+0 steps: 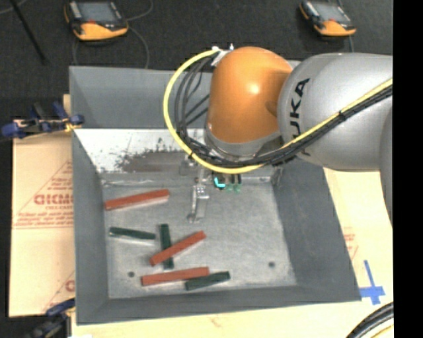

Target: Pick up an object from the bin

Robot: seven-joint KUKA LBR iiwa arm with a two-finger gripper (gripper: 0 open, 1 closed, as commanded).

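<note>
On the dark floor [165, 26] lie two orange-and-black gadgets, well apart: one gadget [96, 18] at eleven o'clock, the other gadget [327, 18] at one o'clock, both cut off by the top edge.

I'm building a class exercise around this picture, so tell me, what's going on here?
A robot arm reaches into a grey bin from the right. Its gripper hangs over bare floor near the back. One red stick lies to its left, a slanted red stick in front, and other sticks, red and dark green, nearer the front. None is lifted.
</note>
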